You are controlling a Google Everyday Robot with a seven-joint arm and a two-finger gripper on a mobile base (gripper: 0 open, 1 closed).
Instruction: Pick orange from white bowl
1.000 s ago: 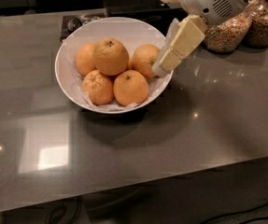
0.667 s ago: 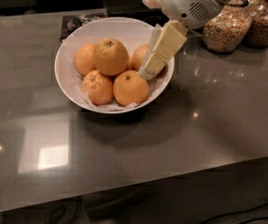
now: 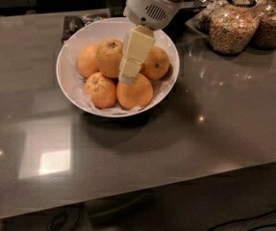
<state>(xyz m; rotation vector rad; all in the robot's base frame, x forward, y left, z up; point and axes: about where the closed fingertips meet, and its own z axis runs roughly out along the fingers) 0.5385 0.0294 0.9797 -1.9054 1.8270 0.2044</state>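
Observation:
The white bowl (image 3: 66, 83) stands on the grey table, lined with crinkled white paper. It holds several oranges. The largest orange (image 3: 108, 57), paler with a dark stem dot, lies on top of the pile at the centre-left. Smaller, deeper oranges lie at the left (image 3: 86, 60), front left (image 3: 100, 90), front middle (image 3: 136, 94) and right (image 3: 157, 64). My gripper (image 3: 129, 75) reaches down from the white wrist at the top. Its cream tip is over the bowl's middle, just right of the largest orange and above the front middle one. It holds nothing that I can see.
Glass jars of grains (image 3: 231, 30) stand at the back right of the table. A dark packet (image 3: 79, 23) lies just behind the bowl. The table's front edge (image 3: 176, 186) runs across the bottom, with dark floor below.
The gripper has moved left from the bowl's right rim to over the middle of the pile, beside the largest orange. The oranges and the bowl have not moved.

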